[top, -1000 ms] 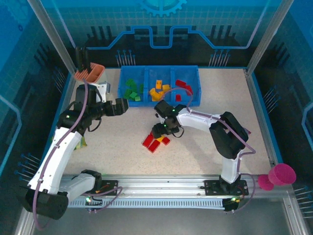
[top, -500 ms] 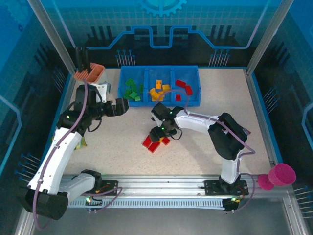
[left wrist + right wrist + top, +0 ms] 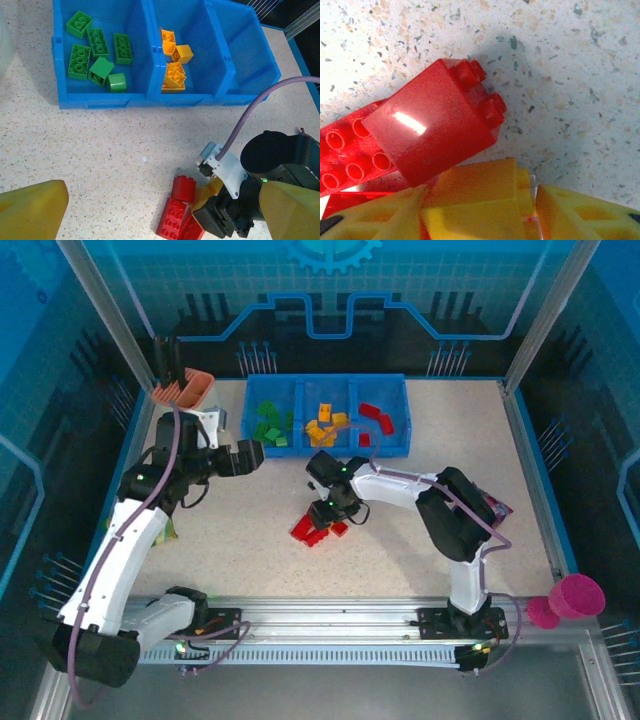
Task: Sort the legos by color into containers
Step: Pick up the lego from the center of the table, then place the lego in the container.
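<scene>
Two right fingers (image 3: pixel 580 215), yellow ribbed plastic, closing on one orange-yellow brick (image 3: pixel 475 197) that sits between them, not yet gripped; set low over the speckled tabletop (image 3: pixel 570 60). Just beside that brick: a glossy red block (image 3: pixel 430 135) lying on its side, studs pointing sideways, against a flat red plate (image 3: pixel 350 160), studs up. These belong to a small red cluster (image 3: pixel 310 530) near the tabletop's middle, crowding the grasp on one side. Two left fingers (image 3: pixel 32 210), same yellow, spread wide with nothing between them, hovering near the blue tray (image 3: pixel 100 102) at its near-left corner, apart from the cluster. Tray: low moulded plastic, three side-by-side compartments; left holds six green bricks (image 3: pixel 97 42), middle holds several orange-yellow bricks (image 3: pixel 175 75), right holds a few red bricks (image 3: pixel 372 415). Purple cable (image 3: pixel 250 112) arcs over the right arm (image 3: pixel 400 485). Orange-topped cup (image 3: pixel 185 390) at the far left corner; pink cup (image 3: pixel 575 595) off the near right edge
</scene>
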Motion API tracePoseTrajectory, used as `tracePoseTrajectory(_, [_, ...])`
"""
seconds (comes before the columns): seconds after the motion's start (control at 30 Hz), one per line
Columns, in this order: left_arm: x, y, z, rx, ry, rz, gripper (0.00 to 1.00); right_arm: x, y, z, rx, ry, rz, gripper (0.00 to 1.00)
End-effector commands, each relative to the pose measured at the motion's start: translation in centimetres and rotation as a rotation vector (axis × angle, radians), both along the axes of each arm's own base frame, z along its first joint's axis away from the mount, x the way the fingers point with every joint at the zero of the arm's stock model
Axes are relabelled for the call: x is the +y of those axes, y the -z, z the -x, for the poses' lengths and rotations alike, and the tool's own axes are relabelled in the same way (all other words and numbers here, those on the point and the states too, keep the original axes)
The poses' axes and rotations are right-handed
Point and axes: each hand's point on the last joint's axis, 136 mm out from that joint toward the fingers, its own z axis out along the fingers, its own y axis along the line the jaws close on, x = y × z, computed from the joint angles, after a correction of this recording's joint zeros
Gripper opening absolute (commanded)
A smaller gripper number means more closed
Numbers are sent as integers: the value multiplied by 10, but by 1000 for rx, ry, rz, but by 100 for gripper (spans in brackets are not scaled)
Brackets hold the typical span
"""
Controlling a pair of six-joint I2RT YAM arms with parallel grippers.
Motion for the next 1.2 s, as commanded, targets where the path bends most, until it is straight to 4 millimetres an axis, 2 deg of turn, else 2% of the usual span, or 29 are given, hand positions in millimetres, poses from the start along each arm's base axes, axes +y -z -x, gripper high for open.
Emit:
tracePoseTrajectory(0.0, [-2, 2, -3, 6, 8, 23, 99, -3, 3, 2, 15, -20, 37, 49])
tracePoseTrajectory(0.13, [-2, 4, -4, 8, 6, 21, 99, -13, 1, 2, 15, -13, 55, 40])
tracePoseTrajectory(0.3, [-3, 6, -5, 14, 8, 25, 99, -29, -26, -16, -36, 34, 23, 34])
tracePoseTrajectory(0.5, [-2, 6, -7, 13, 5, 18, 99, -34, -80, -60, -189, 31, 4, 34])
tracePoseTrajectory(0.6, [-1, 8, -8, 16, 2, 10, 99, -33, -92, -85, -248, 15, 16, 34])
tracePoseTrajectory(0.73, [0, 7, -7, 14, -2, 0, 99, -31, -82, -108, -254, -4, 41, 33])
tracePoseTrajectory(0.93, [2, 8, -7, 16, -7, -4, 99, -27, -60, -114, -228, 19, 39, 33])
tracePoseTrajectory(1.03, [1, 9, -8, 20, -4, -3, 99, -24, -58, -118, -236, 36, 13, 32])
tracePoseTrajectory(1.17, [0, 9, -9, 21, -1, 1, 99, -16, -72, -130, -276, 33, -14, 32])
